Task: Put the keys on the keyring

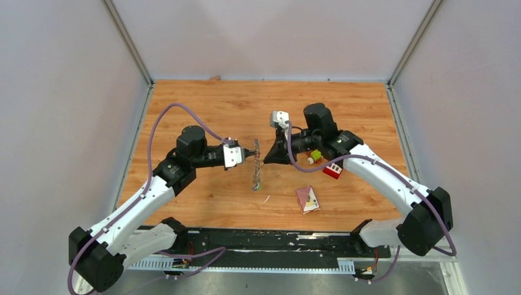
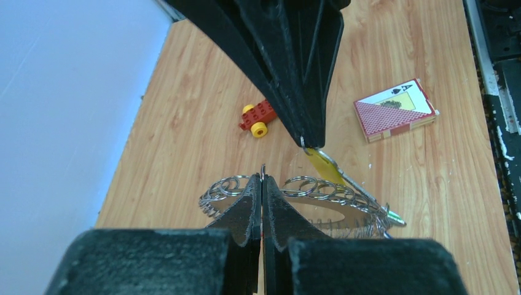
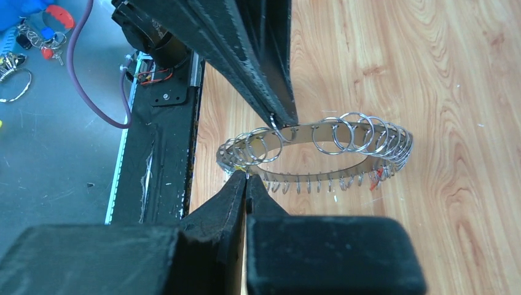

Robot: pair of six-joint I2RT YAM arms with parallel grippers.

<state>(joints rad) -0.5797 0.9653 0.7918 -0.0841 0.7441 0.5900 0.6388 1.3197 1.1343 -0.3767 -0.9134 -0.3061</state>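
Left gripper (image 2: pixel 262 179), jaws pressed together, pinches one small loop of the keyring (image 3: pixel 344 138), which hangs between the two arms. Right gripper (image 2: pixel 305 141), likewise closed, nips the small ring of a yellow-tagged key (image 2: pixel 322 165) just beside the keyring. Its own wrist view hides most of that key. From above, the keyring appears edge-on, and its loops cannot be made out.

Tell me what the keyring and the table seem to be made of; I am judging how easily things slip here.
The keyring: apparently bare metal, silvery and glossy, with bright glints on its thin wire loops. The table: wood or wood-look laminate, orange-brown with visible grain and a smooth, faint sheen; the pictures cannot settle which.
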